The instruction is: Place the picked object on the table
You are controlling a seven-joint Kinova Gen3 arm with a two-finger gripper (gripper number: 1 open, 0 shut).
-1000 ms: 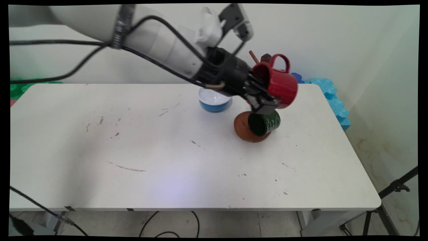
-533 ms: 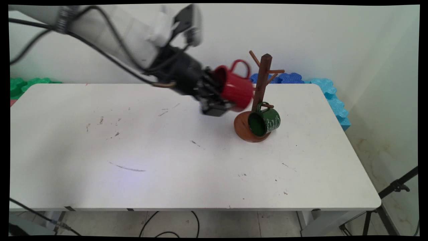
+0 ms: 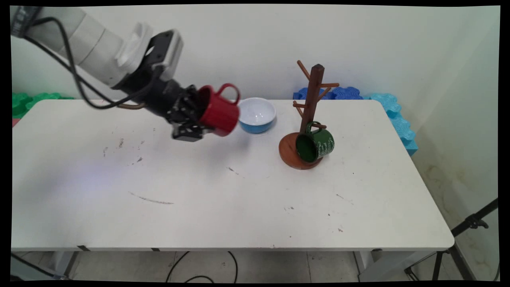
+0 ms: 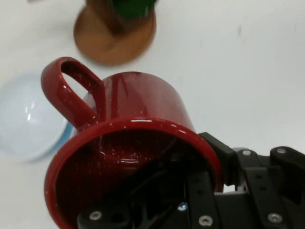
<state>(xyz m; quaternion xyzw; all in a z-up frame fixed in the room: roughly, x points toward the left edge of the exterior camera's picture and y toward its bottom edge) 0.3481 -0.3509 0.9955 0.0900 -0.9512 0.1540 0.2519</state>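
My gripper (image 3: 195,119) is shut on the rim of a red mug (image 3: 219,111), one finger inside it and one outside. The mug lies on its side in the air, handle up, above the table's back middle. In the hand view the red mug (image 4: 128,143) fills the frame over my gripper (image 4: 209,191). Just right of the mug sits a blue bowl with a white inside (image 3: 257,114). Farther right stands a brown wooden mug tree (image 3: 310,115) with a green mug (image 3: 316,145) hung on a low peg.
The white table (image 3: 199,207) carries dark scuff marks. Blue foam blocks (image 3: 394,115) lie behind its right back corner and green ones (image 3: 28,101) at the far left. A tripod leg (image 3: 470,223) stands at the lower right.
My gripper has carried the red mug leftward from the top of the mug tree, past the bowl, to the table's back middle. The bowl and the tree have come out from behind the arm.
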